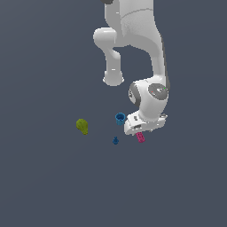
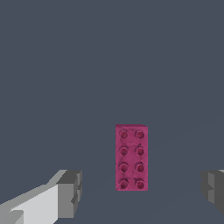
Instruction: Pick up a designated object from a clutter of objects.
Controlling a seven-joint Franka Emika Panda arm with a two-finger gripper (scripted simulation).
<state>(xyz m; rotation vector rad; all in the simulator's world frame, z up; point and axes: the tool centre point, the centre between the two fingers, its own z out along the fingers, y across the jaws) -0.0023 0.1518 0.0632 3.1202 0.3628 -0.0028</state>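
The designated object, a magenta-pink studded brick (image 1: 140, 137), lies on the dark grey floor just under my hand. In the wrist view the brick (image 2: 131, 158) lies flat with its studs facing the camera, between my two fingers, one grey fingertip (image 2: 70, 192) on one side and the other at the frame's edge. My gripper (image 2: 142, 190) is open, wide of the brick on both sides and not touching it. In the exterior view my gripper (image 1: 141, 131) is mostly hidden by the white hand.
A blue cup (image 1: 120, 118) stands close beside my hand on the exterior view's left. A smaller dark-blue piece (image 1: 115, 140) lies in front of the cup. The yellow-green lumpy object (image 1: 82, 126) is farther left.
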